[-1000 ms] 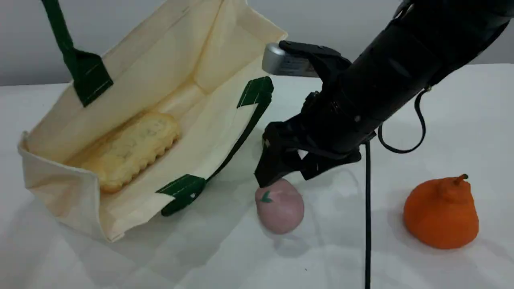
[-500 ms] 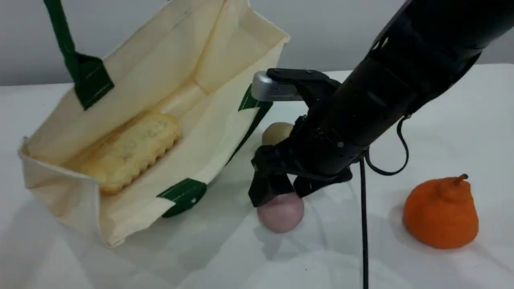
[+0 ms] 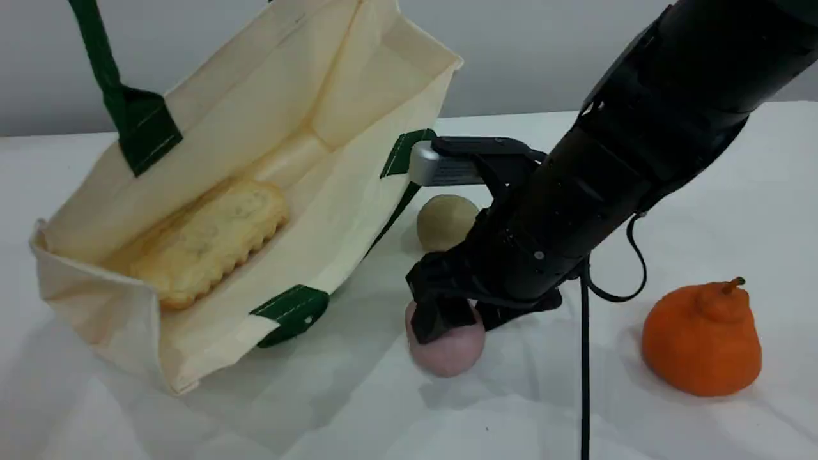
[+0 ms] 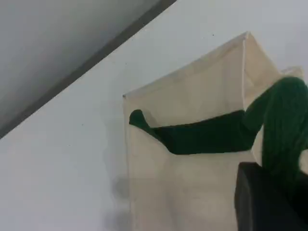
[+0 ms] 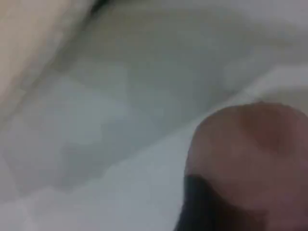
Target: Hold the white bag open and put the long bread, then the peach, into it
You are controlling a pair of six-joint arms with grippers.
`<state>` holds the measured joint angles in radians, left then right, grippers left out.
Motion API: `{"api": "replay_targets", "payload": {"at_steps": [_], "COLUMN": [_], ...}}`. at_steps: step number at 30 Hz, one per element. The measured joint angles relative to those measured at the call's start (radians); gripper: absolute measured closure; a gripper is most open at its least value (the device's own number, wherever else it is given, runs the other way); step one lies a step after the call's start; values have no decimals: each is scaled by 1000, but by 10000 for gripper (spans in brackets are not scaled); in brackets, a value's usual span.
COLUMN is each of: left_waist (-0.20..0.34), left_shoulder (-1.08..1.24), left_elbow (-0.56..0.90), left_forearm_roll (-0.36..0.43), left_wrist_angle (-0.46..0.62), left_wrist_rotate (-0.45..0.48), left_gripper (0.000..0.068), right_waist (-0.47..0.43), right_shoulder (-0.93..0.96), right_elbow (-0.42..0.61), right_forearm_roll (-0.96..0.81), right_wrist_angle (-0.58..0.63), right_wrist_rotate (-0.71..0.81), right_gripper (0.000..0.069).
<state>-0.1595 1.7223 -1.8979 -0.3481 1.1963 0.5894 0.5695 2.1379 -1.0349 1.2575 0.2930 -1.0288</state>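
Scene view: the bread (image 3: 211, 236) lies inside the white bag (image 3: 358, 96). The peach (image 3: 447, 351) sits on the desk (image 3: 703, 191) beside the bag, with the right tool (image 3: 466, 316) straddling it; I cannot tell whether it grips. Left wrist view: the left tool (image 4: 264, 202) pinches the bag's green handle (image 4: 202, 137). Right wrist view: the peach, blurred.

Everything here is blurred. The peach (image 5: 252, 154) fills the lower right corner, a pale pink rounded mass running out past the right edge. A dark tip of one of my jaws rises from the bottom edge and overlaps the peach's lower left side; I can't tell whether it presses on the fruit or sits just beside it. The white desk (image 5: 120, 144) takes up most of the rest, marked with soft grey shadows and creases. In the upper left corner lies a cream patch, the bag (image 5: 24, 43), with a small dark smear at its top edge.
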Motion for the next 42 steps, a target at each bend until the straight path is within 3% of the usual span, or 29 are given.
{"api": "replay_targets", "payload": {"at_steps": [5,15,19,29,34,42], "left_waist": [0,-1,-2,-2,-2,-2], "left_shoulder": [0,0,0,0,0,0], "left_elbow": [0,0,0,0,0,0], "left_forearm_roll": [1,2,5,5,4,1], "left_wrist_angle": [0,6,15,11,24,24], "left_wrist_rotate": [0,4,4,4,4,4], "left_gripper": [592,592,592,592,592,592], "right_waist": [0,-40,-82,-81,-56,55], "right_shoulder": [0,-66,-131,-351,-464,-532], "right_elbow": [-1,16,58,161,162,160], "right_forearm_roll": [0,-40,-54,-158,-181,-178], "right_wrist_angle": [2,7,19,24,93,58], "right_wrist_rotate": [0,29,45,87,88,73], "right_gripper": [388,398,400,400,400,401]}}
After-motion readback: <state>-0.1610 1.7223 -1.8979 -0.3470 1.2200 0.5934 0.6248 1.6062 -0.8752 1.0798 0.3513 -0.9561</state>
